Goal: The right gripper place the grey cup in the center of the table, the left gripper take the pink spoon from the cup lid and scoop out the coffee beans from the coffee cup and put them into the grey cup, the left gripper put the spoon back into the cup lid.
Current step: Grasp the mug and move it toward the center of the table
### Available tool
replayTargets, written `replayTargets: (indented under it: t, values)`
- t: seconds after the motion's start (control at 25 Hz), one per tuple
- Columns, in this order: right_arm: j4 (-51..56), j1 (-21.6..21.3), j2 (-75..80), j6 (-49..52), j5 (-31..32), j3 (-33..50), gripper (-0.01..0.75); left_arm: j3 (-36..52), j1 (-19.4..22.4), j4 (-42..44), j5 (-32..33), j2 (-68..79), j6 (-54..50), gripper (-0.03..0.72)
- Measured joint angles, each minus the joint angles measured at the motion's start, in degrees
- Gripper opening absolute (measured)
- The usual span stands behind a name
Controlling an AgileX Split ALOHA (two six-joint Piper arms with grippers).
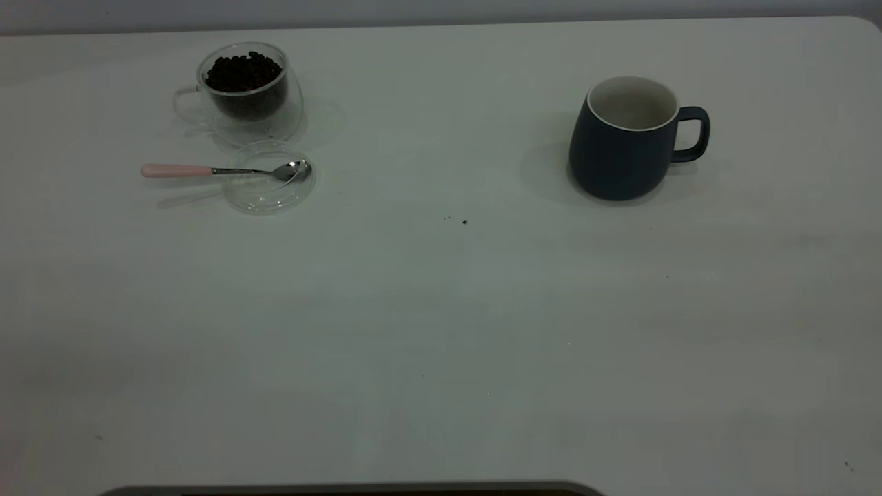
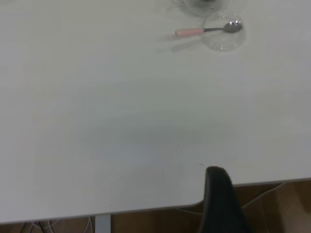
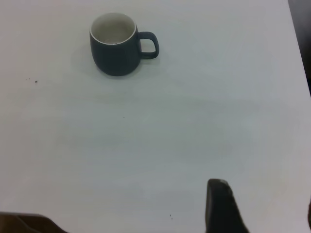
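The grey cup stands upright and empty at the far right of the table, handle to the right; it also shows in the right wrist view. The coffee cup, full of coffee beans, stands at the far left. In front of it lies the cup lid, with the pink spoon resting across it, handle to the left. The left wrist view shows the spoon and lid far off. My left gripper and right gripper are open, empty, near the table's front edge.
A few dark specks lie near the table's middle. The table's rounded front corner shows in the left wrist view, with floor and cables beyond. A dark rim lines the exterior view's bottom edge.
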Motion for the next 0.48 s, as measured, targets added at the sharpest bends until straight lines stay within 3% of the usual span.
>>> replayTargets:
  t: [0.2, 0.32, 0.48]
  values:
    - [1.04, 0.0, 6.98, 0.0, -1.96, -0.6, 0.536, 0.0, 0.0, 0.0, 0.0, 0.0, 0.0, 0.507]
    - [1.88, 0.0, 14.59, -1.48, -8.06, -1.42, 0.606, 0.0, 0.0, 0.0, 0.0, 0.0, 0.0, 0.507]
    - [3.01, 0.0, 27.56, -7.19, -16.57, -2.31, 0.619, 0.0, 0.0, 0.0, 0.0, 0.0, 0.0, 0.507]
